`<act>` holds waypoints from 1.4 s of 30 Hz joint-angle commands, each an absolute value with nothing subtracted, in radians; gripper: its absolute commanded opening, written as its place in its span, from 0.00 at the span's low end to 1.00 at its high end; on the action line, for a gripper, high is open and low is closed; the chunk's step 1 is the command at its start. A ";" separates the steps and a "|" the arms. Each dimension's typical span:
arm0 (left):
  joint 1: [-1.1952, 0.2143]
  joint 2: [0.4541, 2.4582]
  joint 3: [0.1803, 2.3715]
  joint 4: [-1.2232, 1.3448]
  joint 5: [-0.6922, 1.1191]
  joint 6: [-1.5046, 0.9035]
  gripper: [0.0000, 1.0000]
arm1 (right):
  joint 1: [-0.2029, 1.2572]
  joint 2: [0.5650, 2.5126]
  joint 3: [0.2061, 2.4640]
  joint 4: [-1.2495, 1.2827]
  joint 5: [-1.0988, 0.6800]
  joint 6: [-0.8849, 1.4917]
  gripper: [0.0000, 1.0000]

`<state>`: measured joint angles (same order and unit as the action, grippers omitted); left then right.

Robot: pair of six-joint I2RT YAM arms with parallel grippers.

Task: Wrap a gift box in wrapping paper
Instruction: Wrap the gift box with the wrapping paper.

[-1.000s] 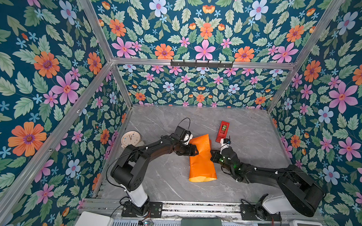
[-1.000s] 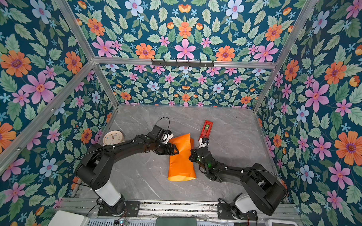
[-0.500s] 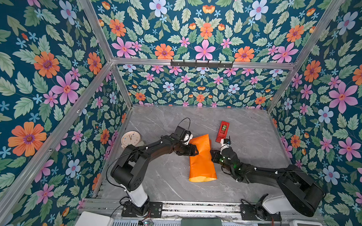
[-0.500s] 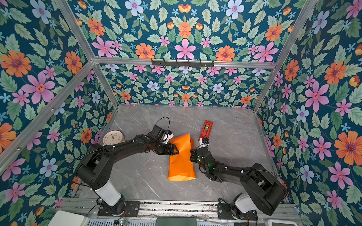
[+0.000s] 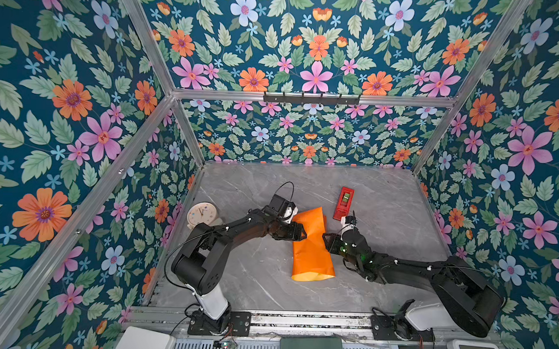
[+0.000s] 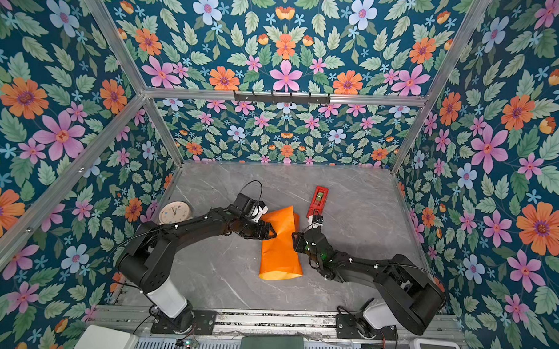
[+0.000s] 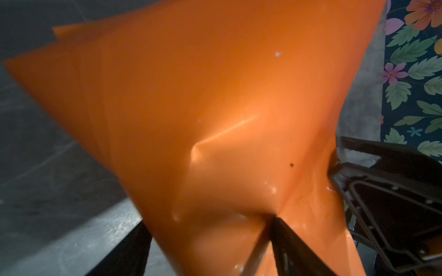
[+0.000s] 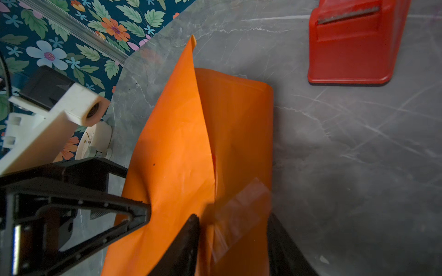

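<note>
The wrapping paper point(image 5: 312, 250) lies folded as a long glossy orange bundle, narrowed mid-length. The left gripper point(image 5: 300, 232) presses it, jaws spread; the right gripper point(image 5: 328, 242) gapes, holding nothing.

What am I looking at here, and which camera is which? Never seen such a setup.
Two robot arms stand at a grey marble table. Two pictures look down on the whole scene; the other two come from a camera on each wrist. On the table are folded orange wrapping paper, a red tape dispenser and a round clock. What the paper covers is hidden. The left tool, jaws spread, presses the paper's side. The right tool, jaws open, straddles a clear tape strip on the paper; nothing is gripped.
</note>
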<state>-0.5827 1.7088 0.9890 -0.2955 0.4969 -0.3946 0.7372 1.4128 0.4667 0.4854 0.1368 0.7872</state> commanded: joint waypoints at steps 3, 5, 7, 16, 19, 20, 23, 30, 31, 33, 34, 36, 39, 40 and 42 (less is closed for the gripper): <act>-0.588 1.736 0.972 -0.459 0.342 -0.370 0.79 | 0.738 1.366 0.476 0.389 0.161 0.781 0.64; -0.588 1.739 0.973 -0.459 0.342 -0.370 0.80 | 0.738 1.328 0.477 0.350 0.177 0.775 0.71; -0.588 1.738 0.973 -0.459 0.342 -0.369 0.79 | 0.736 1.280 0.480 0.293 0.196 0.763 0.76; -0.588 1.735 0.970 -0.459 0.338 -0.370 0.79 | 0.734 1.084 0.608 -0.144 0.160 0.648 0.72; -0.588 1.735 0.971 -0.459 0.336 -0.370 0.79 | 0.733 1.100 0.690 -0.251 0.087 0.617 0.65; -0.588 1.735 0.971 -0.459 0.336 -0.370 0.79 | 0.734 1.109 0.712 -0.275 0.064 0.615 0.63; -0.588 1.733 0.971 -0.459 0.335 -0.370 0.80 | 0.735 1.142 0.773 -0.333 0.002 0.629 0.59; -0.588 1.735 0.971 -0.456 0.336 -0.372 0.79 | 0.735 1.259 0.900 -0.405 -0.032 0.649 0.57; -0.588 1.735 0.971 -0.457 0.337 -0.371 0.79 | 0.737 1.275 0.913 -0.405 -0.031 0.649 0.57; -0.588 1.735 0.972 -0.457 0.338 -0.372 0.80 | 0.736 1.311 0.944 -0.410 -0.028 0.644 0.57; -0.588 1.735 0.973 -0.456 0.337 -0.371 0.79 | 0.735 1.326 0.956 -0.411 -0.029 0.641 0.57; -0.588 1.736 0.971 -0.456 0.338 -0.373 0.79 | 0.735 1.364 0.984 -0.416 -0.035 0.637 0.57; -0.588 1.735 0.970 -0.457 0.337 -0.371 0.80 | 0.735 1.409 1.014 -0.425 -0.044 0.637 0.57; -0.588 1.735 0.969 -0.456 0.338 -0.372 0.79 | 0.736 1.422 1.023 -0.428 -0.045 0.638 0.57; -0.588 1.736 0.971 -0.458 0.337 -0.372 0.79 | 0.735 1.444 1.036 -0.437 -0.041 0.640 0.57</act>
